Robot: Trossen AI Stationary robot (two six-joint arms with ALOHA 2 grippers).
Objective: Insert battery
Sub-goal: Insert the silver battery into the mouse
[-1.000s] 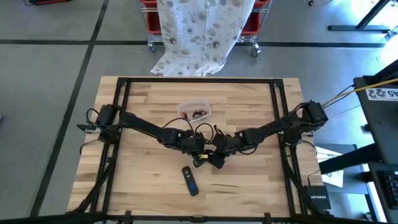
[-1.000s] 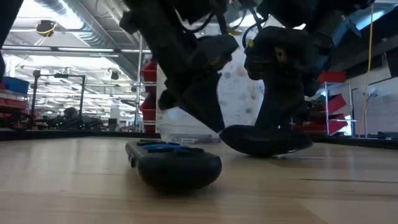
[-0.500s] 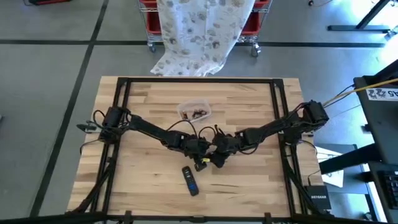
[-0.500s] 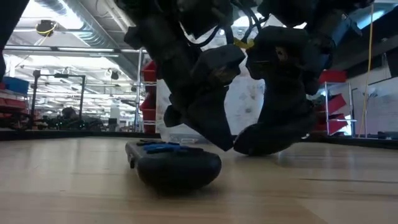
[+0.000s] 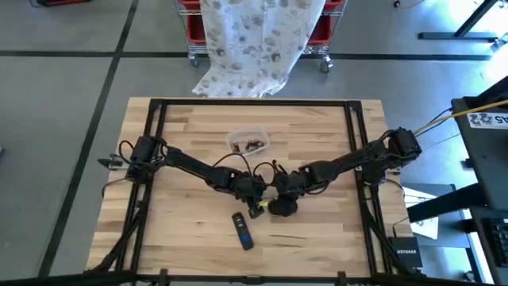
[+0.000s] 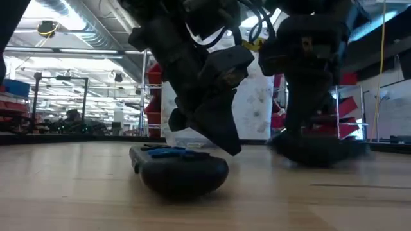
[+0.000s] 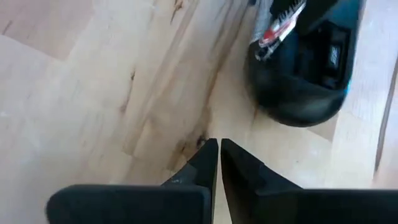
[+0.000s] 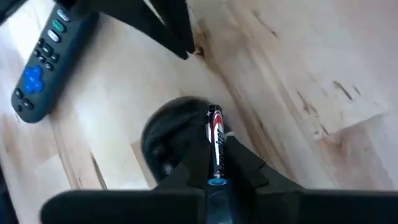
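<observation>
A black rounded device (image 5: 284,209) lies on the wooden table with its open compartment (image 7: 323,53) facing up. My right gripper (image 8: 214,168) hangs over it, shut on a red, black and white battery (image 8: 215,140). My left gripper (image 7: 219,149) is shut just left of the device, its tips close over the wood with nothing between them. A black remote (image 5: 243,230) with blue buttons lies flat nearer the table's front edge. My right gripper pinches the battery between its two fingers (image 8: 249,165), which grip its rear half (image 8: 216,171). The battery lies along the fingers and sticks out past their tips, slanting down over the device. Whether its free end (image 8: 213,114) touches the device, I cannot tell.
A small clear tub (image 5: 248,143) with dark bits stands on the table behind the grippers. A dark frame (image 5: 254,103) runs round the table. Bare wood lies to the left and right of the grippers.
The black device was tipped up off the table earlier. It now lies flat again, a little farther toward the table's right edge. My right gripper has gone the same way with the battery. My left gripper has shifted slightly toward the device.
</observation>
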